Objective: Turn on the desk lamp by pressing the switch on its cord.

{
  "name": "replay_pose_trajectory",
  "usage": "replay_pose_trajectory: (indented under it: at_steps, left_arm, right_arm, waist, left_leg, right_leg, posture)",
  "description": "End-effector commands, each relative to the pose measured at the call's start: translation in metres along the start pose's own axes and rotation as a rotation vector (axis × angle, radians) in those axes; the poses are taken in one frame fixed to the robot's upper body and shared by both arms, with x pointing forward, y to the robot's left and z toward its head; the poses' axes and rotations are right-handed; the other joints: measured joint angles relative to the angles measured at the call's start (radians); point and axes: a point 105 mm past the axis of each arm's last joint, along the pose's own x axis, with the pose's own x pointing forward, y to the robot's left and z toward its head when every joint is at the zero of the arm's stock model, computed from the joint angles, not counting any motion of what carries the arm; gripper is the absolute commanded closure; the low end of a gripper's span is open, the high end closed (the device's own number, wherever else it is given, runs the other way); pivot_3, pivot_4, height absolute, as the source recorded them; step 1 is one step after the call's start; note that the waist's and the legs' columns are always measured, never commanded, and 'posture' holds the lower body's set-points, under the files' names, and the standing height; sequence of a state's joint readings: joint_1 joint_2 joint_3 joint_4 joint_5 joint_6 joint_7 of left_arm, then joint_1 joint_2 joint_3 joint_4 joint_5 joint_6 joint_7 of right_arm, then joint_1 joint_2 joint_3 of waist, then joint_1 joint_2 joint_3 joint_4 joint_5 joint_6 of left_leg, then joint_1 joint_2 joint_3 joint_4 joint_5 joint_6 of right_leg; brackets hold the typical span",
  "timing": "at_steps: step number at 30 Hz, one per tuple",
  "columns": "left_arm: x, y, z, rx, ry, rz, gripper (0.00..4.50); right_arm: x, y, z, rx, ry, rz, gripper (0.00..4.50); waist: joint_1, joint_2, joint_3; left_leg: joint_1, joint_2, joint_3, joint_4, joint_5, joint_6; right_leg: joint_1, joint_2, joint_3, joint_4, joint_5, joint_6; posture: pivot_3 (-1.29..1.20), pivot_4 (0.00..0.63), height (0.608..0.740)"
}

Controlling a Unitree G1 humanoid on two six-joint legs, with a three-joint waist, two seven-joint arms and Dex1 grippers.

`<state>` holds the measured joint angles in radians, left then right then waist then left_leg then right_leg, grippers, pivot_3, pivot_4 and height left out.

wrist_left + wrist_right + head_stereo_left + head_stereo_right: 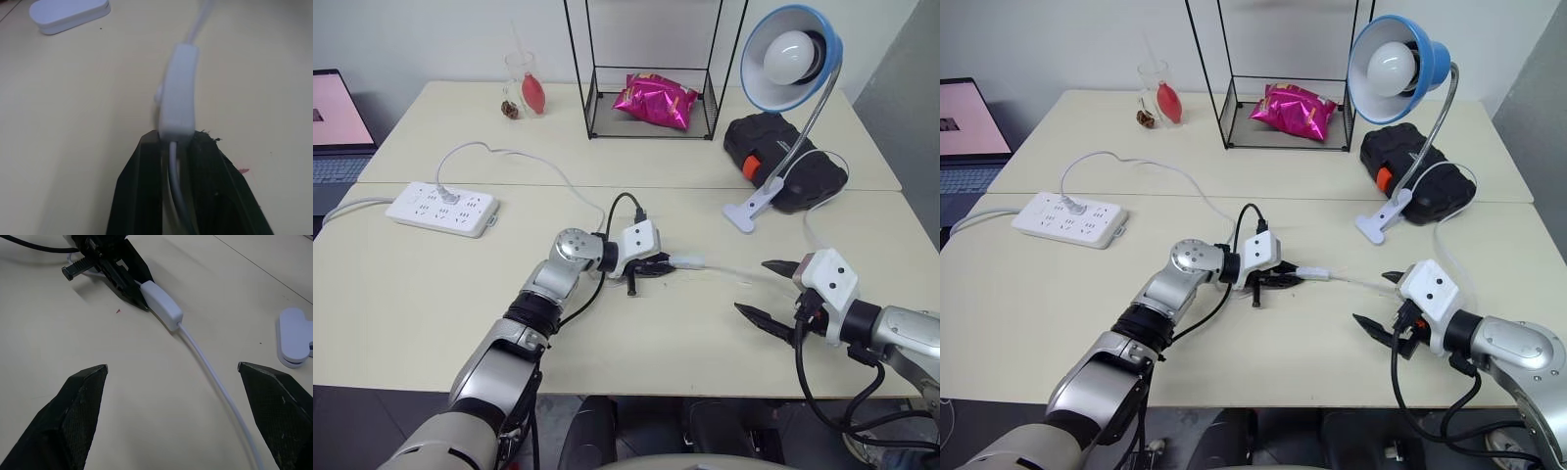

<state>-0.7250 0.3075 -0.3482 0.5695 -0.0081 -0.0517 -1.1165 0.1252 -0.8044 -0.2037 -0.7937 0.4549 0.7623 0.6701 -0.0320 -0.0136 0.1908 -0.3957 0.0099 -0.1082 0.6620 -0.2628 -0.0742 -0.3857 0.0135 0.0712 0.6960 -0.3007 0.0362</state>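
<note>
The desk lamp (793,57), with its blue shade and white bulb, stands on its white clip base (744,213) at the right of the table. Its thin white cord (215,377) runs across the table to the small white switch (686,261) near the middle. My left gripper (656,265) is shut on the cord right at the switch's end. In the left wrist view the switch (178,88) sticks out just past the fingertips. My right gripper (756,287) hovers open to the right of the switch, astride the cord and holding nothing.
A white power strip (443,208) lies at the left with the cord plugged in. A black case (788,157) sits behind the lamp's base. At the back are a wire rack holding a pink snack bag (656,98), a glass (524,88) and a laptop (337,127).
</note>
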Motion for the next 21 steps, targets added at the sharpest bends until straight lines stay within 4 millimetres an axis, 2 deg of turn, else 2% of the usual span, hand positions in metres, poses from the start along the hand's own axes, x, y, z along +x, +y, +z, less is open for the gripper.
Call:
replay_pose_trajectory:
  at_steps: [1, 7, 15, 21]
  left_arm:
    - [-0.002, 0.008, 0.016, 0.072, -0.043, 0.028, 4.17]
    - [-0.007, 0.009, 0.026, 0.212, -0.072, 0.057, 4.17]
    - [-0.027, 0.023, 0.043, 0.672, -0.074, 0.23, 4.17]
    - [-0.033, 0.023, 0.048, 0.844, -0.11, 0.336, 4.17]
  right_arm:
    - [0.0, 0.004, 0.012, -0.045, -0.032, 0.01, 0.0]
    - [0.001, 0.005, 0.012, -0.05, -0.035, 0.014, 0.0]
    - [0.008, 0.013, 0.019, -0.114, -0.072, 0.035, 0.0]
    - [0.02, 0.015, 0.032, -0.222, -0.131, 0.015, 0.0]
  waist:
    - [0.0, 0.0, 0.0]
    - [0.0, 0.0, 0.0]
    - [0.002, 0.0, 0.0]
    - [0.0, 0.0, 0.0]
  left_leg:
    - [0.0, 0.0, 0.0, 0.0, 0.0, 0.0]
    - [0.0, 0.0, 0.0, 0.0, 0.0, 0.0]
    - [0.0, 0.0, 0.0, 0.0, 0.0, 0.0]
    - [0.0, 0.0, 0.0, 0.0, 0.0, 0.0]
  right_leg:
    - [0.0, 0.0, 0.0, 0.0, 0.0, 0.0]
    - [0.0, 0.0, 0.0, 0.0, 0.0, 0.0]
    - [0.0, 0.0, 0.0, 0.0, 0.0, 0.0]
    - [0.0, -0.001, 0.0, -0.001, 0.0, 0.0]
  posture:
    - [0.0, 0.15, 0.74]
    - [0.0, 0.15, 0.74]
    - [0.0, 0.15, 0.74]
    - [0.0, 0.15, 0.74]
